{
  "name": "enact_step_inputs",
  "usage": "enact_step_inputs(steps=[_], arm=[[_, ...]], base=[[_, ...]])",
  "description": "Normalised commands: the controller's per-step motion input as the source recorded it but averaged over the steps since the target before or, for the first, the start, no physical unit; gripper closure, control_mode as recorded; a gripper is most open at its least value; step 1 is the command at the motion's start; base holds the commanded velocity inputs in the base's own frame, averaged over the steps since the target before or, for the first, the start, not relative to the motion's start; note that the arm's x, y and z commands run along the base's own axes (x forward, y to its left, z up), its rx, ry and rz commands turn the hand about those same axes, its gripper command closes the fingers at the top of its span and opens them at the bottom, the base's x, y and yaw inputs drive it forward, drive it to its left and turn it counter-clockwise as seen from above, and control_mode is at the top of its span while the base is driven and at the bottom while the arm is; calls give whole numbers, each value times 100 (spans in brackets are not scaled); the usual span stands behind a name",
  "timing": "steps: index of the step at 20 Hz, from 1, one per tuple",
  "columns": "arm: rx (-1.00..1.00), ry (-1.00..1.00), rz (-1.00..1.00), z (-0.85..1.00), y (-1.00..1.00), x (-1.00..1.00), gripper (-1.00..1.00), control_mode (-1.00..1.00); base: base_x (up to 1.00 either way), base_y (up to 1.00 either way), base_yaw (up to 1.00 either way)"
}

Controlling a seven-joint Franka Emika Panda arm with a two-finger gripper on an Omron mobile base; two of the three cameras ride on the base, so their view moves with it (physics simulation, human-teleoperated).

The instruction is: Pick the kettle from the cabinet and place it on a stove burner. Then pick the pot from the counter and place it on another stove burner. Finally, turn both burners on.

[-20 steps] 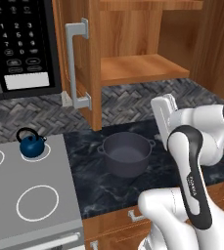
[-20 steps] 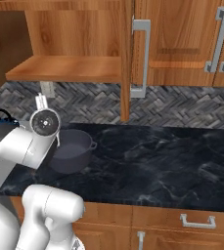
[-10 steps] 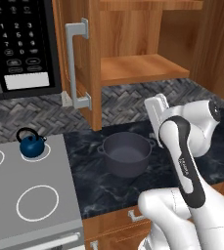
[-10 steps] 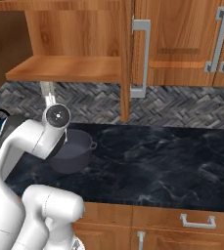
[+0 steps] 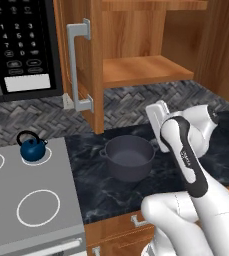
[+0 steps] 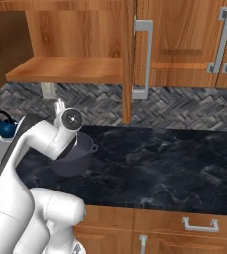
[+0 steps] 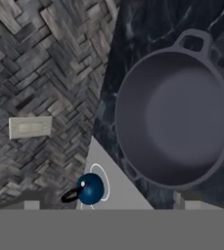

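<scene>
In the left base view the kettle (image 5: 33,149) sits upright on a small white ring, the stove burner (image 5: 37,155), at the middle left of the frame, on the flat grey cooktop (image 5: 61,200). The pot (image 5: 128,157) stands at the centre of that frame on the black veined table (image 5: 111,192), just right of the cooktop's edge and well apart from the kettle. The cabinet (image 5: 136,70) fills the upper middle, its door (image 5: 81,65) swung open with the silver bar handle facing the camera, and its plank shelf bare. A black microwave (image 5: 18,45) occupies the upper left. The tool (image 5: 158,112) hangs just right of the pot, above its rim. In the hand view the pot takes up the right half and the kettle shows small at the lower left; the two finger tips (image 7: 184,200) stand far apart near the bottom edge, so the tool is wide open with nothing in it.
</scene>
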Motion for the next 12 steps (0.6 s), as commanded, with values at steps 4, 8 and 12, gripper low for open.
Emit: enact_step_inputs(steps=[4,8,12], arm=[[0,6,6,-42,-1,34,-100,-100],[-3,7,5,-48,0,31,-100,-100],[-2,2,4,-36,0,18,-100,-100]], base=[[0,0,0],[0,0,0],[0,0,0]])
